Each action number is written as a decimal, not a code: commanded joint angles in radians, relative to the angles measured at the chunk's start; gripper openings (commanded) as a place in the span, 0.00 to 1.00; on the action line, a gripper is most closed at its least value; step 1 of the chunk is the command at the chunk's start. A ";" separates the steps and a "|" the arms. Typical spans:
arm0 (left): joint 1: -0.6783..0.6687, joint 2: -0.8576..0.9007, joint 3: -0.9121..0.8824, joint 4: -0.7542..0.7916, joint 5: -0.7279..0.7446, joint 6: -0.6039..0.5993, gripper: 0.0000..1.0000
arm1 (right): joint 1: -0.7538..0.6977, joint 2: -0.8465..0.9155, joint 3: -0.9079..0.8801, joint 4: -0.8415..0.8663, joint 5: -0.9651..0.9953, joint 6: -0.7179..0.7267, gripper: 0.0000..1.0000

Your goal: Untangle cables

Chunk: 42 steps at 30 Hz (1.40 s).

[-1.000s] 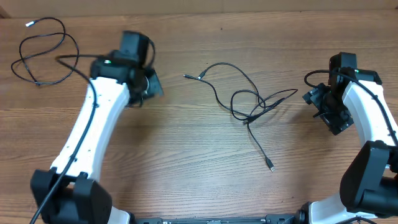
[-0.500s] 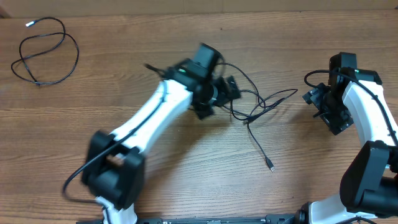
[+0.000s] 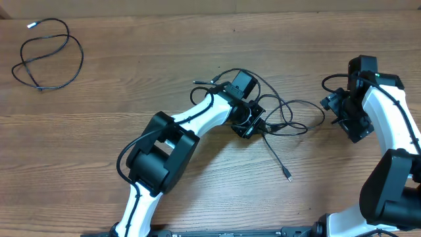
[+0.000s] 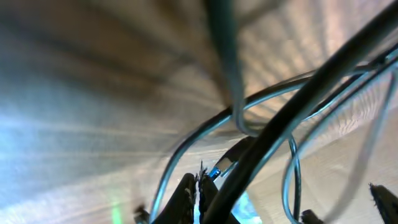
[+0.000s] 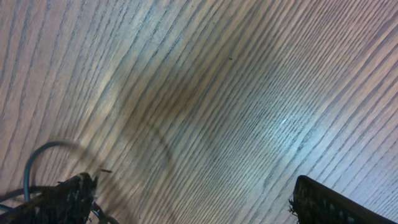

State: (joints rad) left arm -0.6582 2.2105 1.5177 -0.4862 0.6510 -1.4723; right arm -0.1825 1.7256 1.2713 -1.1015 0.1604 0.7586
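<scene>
A tangle of thin black cables (image 3: 290, 102) lies at the table's middle, with one plug end (image 3: 287, 176) trailing toward the front and another end (image 3: 197, 81) at the back left. My left gripper (image 3: 253, 125) is down in the tangle. In the left wrist view its fingers (image 4: 198, 190) are pressed together at a strand, with blurred loops of the cables (image 4: 186, 146) all around them. My right gripper (image 3: 339, 112) hovers to the right of the tangle, apart from it. Its fingers (image 5: 199, 205) are wide open over bare wood.
A separate coiled black cable (image 3: 49, 56) with a pale tip (image 3: 30, 25) lies at the far back left. The left arm (image 3: 197, 122) reaches across the table's middle from the front. The right arm (image 3: 395, 125) stands along the right edge.
My left arm has swung right from near the coiled cable into the tangle. The tangle's right loop has shifted and changed shape. The right arm has not moved.
</scene>
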 commanded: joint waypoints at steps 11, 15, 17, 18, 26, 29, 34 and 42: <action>0.103 -0.301 0.023 -0.183 -0.511 0.930 0.04 | 0.003 -0.001 -0.001 0.000 0.003 -0.004 1.00; 0.103 -0.401 0.023 -0.253 -0.742 0.979 0.04 | 0.003 -0.001 -0.001 0.000 0.003 -0.004 1.00; 0.103 -0.415 0.023 -0.266 -0.776 0.979 0.04 | 0.003 -0.001 -0.001 0.000 0.003 -0.004 1.00; 0.103 -0.421 0.023 -0.274 -0.796 0.979 0.04 | 0.003 -0.001 -0.001 0.000 0.002 -0.004 1.00; 0.141 -0.451 0.023 -0.349 -0.947 0.978 0.04 | 0.003 -0.001 -0.001 0.000 0.003 -0.004 1.00; 0.164 -0.452 0.023 -0.363 -0.946 0.978 0.04 | 0.003 -0.001 -0.001 0.000 0.003 -0.004 1.00; 0.190 -0.452 0.023 -0.388 -0.947 0.978 0.04 | 0.003 -0.001 -0.001 0.000 0.003 -0.004 1.00; 0.221 -0.453 0.023 -0.405 -0.947 0.978 0.04 | 0.003 -0.001 -0.001 0.000 0.003 -0.004 1.00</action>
State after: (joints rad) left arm -0.4557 1.7950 1.5246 -0.8913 -0.2707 -0.5125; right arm -0.1825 1.7256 1.2713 -1.1015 0.1604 0.7582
